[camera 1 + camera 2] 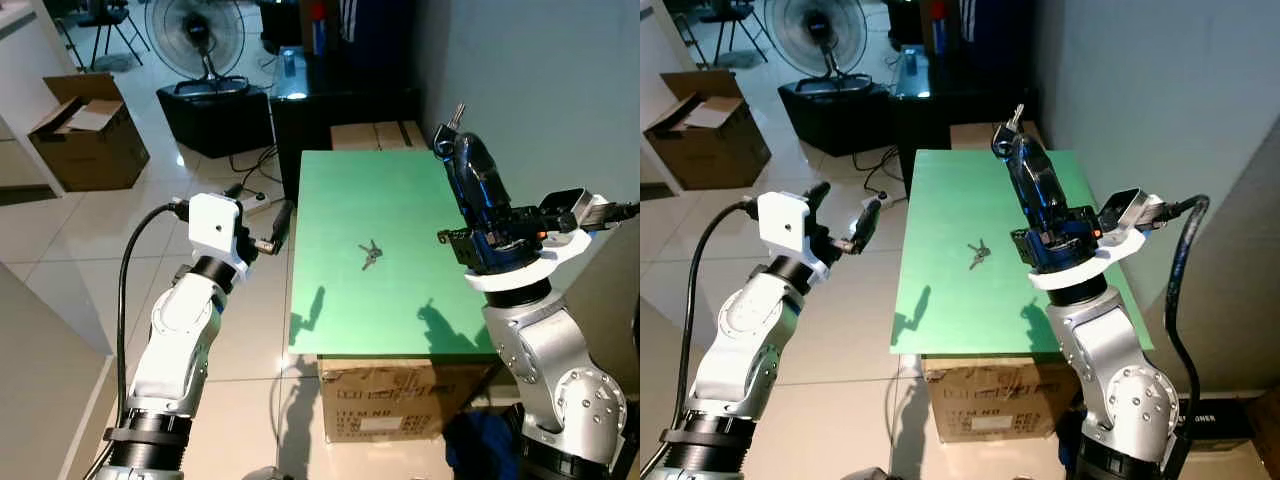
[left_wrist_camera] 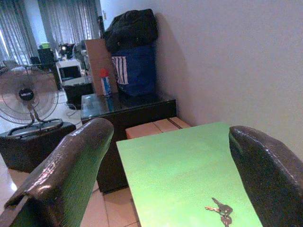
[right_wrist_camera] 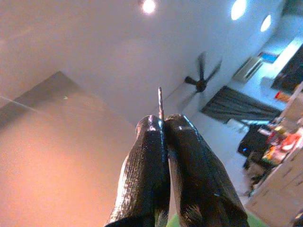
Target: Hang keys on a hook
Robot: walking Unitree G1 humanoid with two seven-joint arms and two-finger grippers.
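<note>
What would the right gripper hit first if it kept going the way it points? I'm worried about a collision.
Probably nothing close: the right gripper, shut on a thin metal piece, points upward toward the ceiling. Depth is unclear.

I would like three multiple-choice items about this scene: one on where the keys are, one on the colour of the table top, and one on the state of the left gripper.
1. Where are the keys?
A. on the table
B. on the floor
C. in the cardboard box

2. What colour is the table top?
A. white
B. green
C. black

3. How does the left gripper stand?
A. shut on the keys
C. open, off the table's left edge
B. shut on a cable

Answers: 1 A, the keys lie flat near the middle of the top. 2 B, the whole top is green. 3 C, the left wrist view shows the fingers spread with nothing between them.
</note>
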